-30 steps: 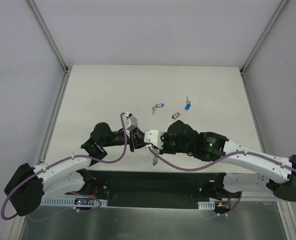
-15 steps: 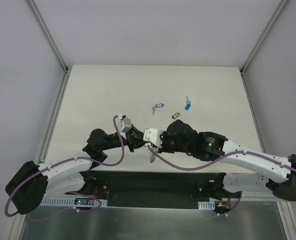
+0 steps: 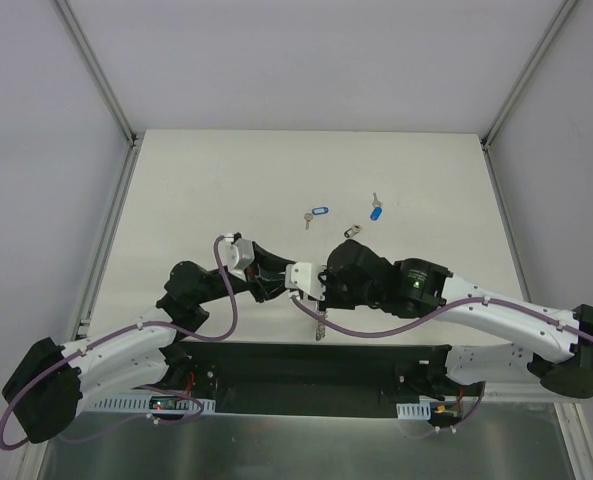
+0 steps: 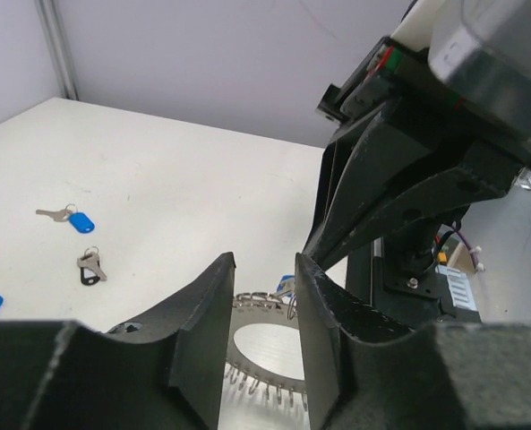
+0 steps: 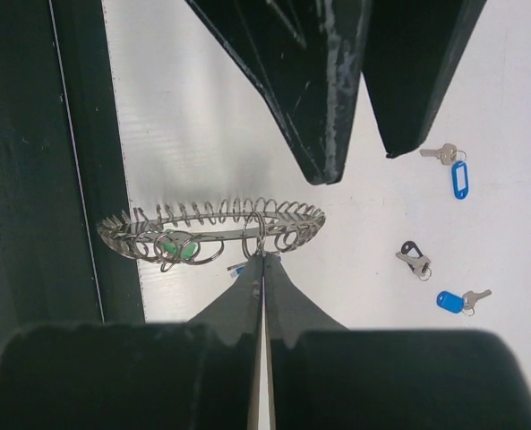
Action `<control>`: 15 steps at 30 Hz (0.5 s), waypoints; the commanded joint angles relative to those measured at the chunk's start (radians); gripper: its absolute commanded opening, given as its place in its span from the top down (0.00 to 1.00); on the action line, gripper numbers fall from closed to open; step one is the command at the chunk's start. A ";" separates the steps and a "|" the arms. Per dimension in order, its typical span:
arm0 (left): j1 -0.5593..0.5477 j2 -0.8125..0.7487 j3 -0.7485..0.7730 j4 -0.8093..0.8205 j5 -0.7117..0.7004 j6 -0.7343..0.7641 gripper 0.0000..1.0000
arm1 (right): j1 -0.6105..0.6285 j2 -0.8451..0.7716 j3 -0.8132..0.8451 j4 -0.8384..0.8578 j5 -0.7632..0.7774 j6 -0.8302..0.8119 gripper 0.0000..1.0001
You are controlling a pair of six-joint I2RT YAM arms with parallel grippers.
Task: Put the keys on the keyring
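Fingertips of the right gripper (image 5: pixel 263 262) are closed in a tight pinch on the near rim of the large flat grey metal keyring (image 5: pixel 213 224), whose edge is coiled and toothed-looking. The keyring hangs in the air over the near edge of the white table (image 3: pixel 176 200). Only the right wrist view shows this grip, along with the small green spot (image 5: pixel 177 244) inside the ring and a scrap of blue (image 5: pixel 238 266) under the rim, too small to identify. From above, the keyring is a thin edge-on sliver below the right gripper. Just past it, the left gripper (image 4: pixel 265 264) stands partly open, its two black fingers apart with nothing between them. The left wrist view looks through that gap onto the ring's hollow centre, though I cannot tell whether those fingers touch the rim. Farther out on the table, well apart from both grippers, lie a silver key with a bright blue oval plastic tag (image 3: pixel 319 212), a silver key with a dark grey tag (image 3: pixel 353 232) and a second blue-tagged key (image 3: pixel 376 212).
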 commanded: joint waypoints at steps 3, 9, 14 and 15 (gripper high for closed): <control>-0.001 0.030 0.027 -0.071 0.097 0.145 0.64 | 0.005 0.006 0.074 -0.047 -0.002 -0.028 0.99; -0.001 0.114 0.089 -0.108 0.261 0.270 0.65 | 0.006 0.009 0.083 -0.068 -0.005 -0.027 0.99; -0.001 0.175 0.152 -0.172 0.380 0.353 0.73 | 0.006 0.006 0.080 -0.067 -0.006 -0.025 0.99; -0.001 0.182 0.161 -0.183 0.387 0.362 0.73 | 0.006 0.006 0.081 -0.068 -0.008 -0.027 0.99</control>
